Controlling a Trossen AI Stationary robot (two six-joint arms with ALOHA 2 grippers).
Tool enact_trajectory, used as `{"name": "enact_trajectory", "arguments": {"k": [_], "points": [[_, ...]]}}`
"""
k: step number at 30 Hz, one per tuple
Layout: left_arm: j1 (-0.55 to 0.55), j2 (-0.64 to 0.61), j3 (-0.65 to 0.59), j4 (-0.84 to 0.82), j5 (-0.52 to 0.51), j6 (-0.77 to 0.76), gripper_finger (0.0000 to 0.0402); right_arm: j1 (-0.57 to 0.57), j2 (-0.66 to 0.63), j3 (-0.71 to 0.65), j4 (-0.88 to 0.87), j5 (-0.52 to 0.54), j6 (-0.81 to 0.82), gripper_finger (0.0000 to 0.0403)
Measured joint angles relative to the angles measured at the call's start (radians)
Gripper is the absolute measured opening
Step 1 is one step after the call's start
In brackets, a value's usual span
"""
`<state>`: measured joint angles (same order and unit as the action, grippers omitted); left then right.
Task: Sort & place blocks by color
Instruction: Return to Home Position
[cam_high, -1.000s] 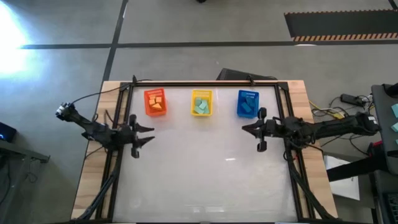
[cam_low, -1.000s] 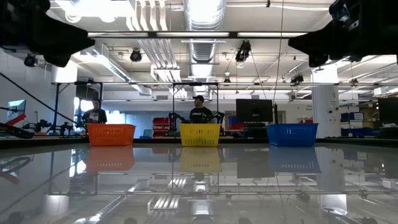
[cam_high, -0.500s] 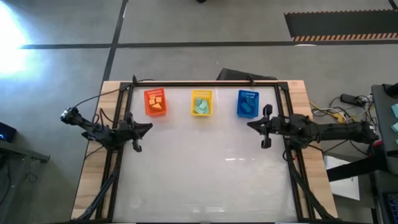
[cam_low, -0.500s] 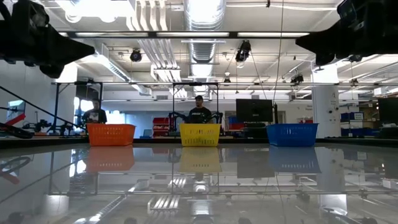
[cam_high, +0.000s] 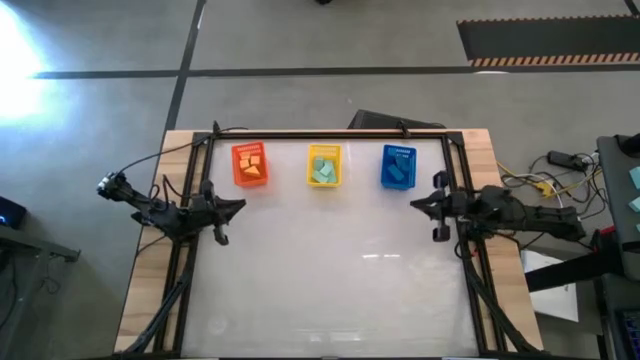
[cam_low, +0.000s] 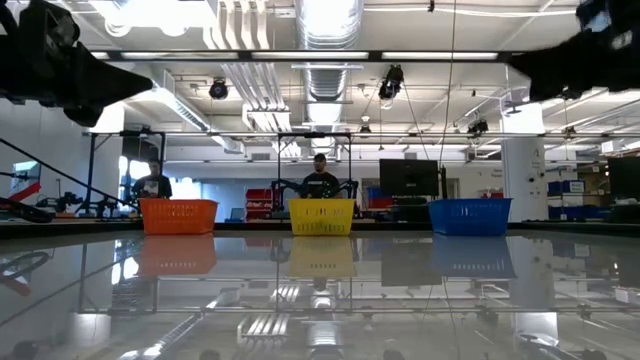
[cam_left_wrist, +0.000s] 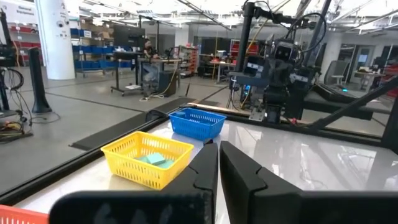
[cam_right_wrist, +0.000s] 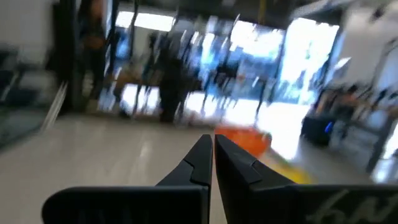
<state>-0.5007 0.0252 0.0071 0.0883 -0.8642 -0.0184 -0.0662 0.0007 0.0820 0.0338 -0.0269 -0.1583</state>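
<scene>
Sorting looks done: the small coloured blocks (cam_high: 323, 172) lie in the yellow mesh bin (cam_high: 310, 160) and its orange (cam_high: 236, 165) and blue (cam_high: 384, 172) neighbours. The left gripper (cam_high: 238, 205) and right gripper (cam_high: 415, 203) flank the yellow bin, fingers closed, empty. Next, likely parking only.

Orange bin (cam_low: 178, 216), yellow bin (cam_low: 322, 216), blue bin (cam_low: 469, 216) abreast.

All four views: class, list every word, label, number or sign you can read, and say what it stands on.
Nothing reads clearly in any view.
Orange plastic mesh bin: pale marks on its far wall, too small to read.
Blue plastic mesh bin: the same, too small.
Red-lettered sign in the room, left wrist view: blurred, unreadable.
</scene>
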Motion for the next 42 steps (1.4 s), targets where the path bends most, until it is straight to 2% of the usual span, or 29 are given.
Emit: {"name": "enact_trajectory", "arguments": {"k": [5, 10, 42], "points": [[0.000, 0.003, -0.001, -0.003, 0.014, 0.000, 0.0000, 0.000, 0.011, -0.066, 0.061, -0.034, -0.004, 0.0008], [0.000, 0.007, -0.001, -0.002, 0.048, 0.000, 0.0000, 0.000, 0.007, -0.070, 0.056, -0.061, -0.017, 0.0008], [0.000, 0.033, -0.003, 0.000, 0.048, 0.000, 0.0000, 0.000, 0.028, -0.071, 0.050, -0.058, -0.025, 0.0009]]}}
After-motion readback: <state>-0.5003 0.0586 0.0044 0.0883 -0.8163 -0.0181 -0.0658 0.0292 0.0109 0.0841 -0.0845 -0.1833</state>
